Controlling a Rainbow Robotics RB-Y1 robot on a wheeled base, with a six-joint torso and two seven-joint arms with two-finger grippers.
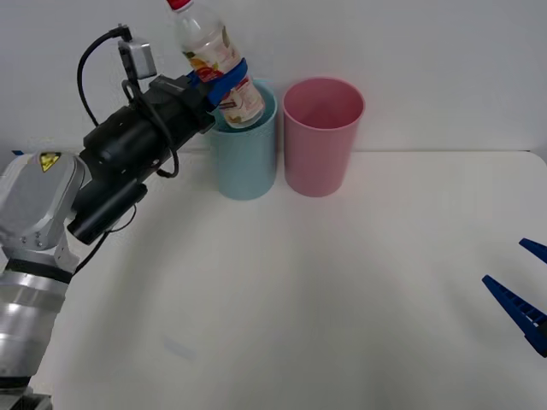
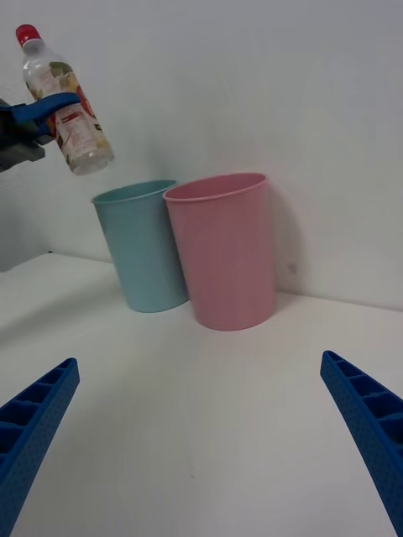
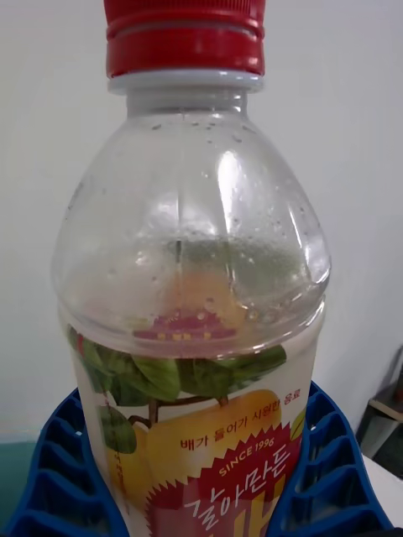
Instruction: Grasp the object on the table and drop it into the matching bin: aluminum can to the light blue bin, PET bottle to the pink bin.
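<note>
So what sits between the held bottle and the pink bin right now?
The light blue bin. In the right wrist view the PET bottle, clamped in the left tool, hangs above and just outside it, with the pink bin to its right.

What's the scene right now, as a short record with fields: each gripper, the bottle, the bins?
left gripper: shut on the PET bottle, held in the air
bottle position: tilted, red cap up, above the light blue bin
pink bin: upright, beside the light blue bin, nothing seen inside
right gripper: open, well above the table at the robot's right
target bin: pink
</note>
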